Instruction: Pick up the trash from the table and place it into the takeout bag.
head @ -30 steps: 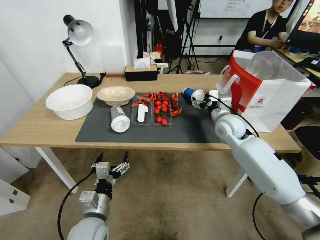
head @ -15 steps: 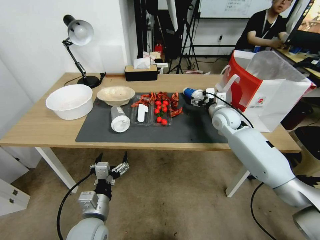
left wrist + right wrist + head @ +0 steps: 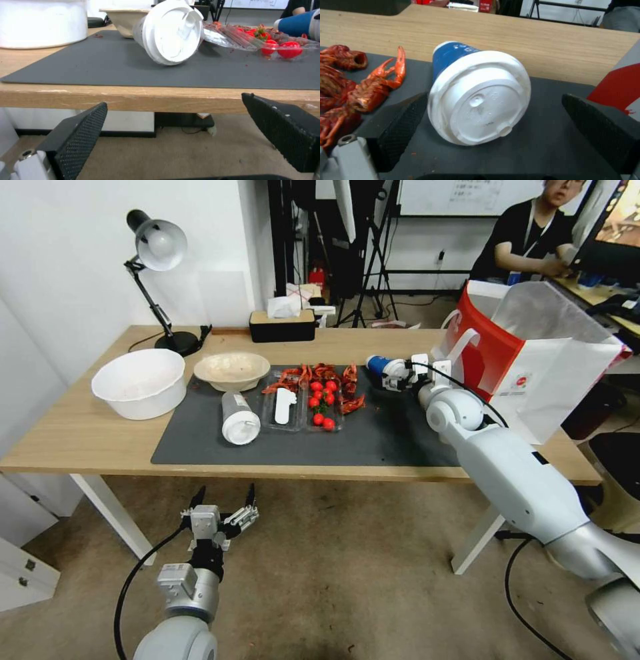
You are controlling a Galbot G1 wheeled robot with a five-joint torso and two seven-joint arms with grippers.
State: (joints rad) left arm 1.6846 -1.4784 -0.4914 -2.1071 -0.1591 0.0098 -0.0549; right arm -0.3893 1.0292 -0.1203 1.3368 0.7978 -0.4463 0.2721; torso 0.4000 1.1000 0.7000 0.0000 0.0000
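A: where was the blue paper cup [image 3: 476,92]?
B: tipped over on the mat [image 3: 387,437], between the right gripper [image 3: 493,125]'s spread fingers, near the takeout bag [image 3: 533,360]. Left gripper [image 3: 223,505] hung open in front of the table [image 3: 73,437]

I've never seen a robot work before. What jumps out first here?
The right gripper is at the blue paper cup lying on its side on the grey mat, jaws open on either side of its white lid. Beside it, red crayfish shells litter the mat, and the takeout bag stands open at the table's right end.
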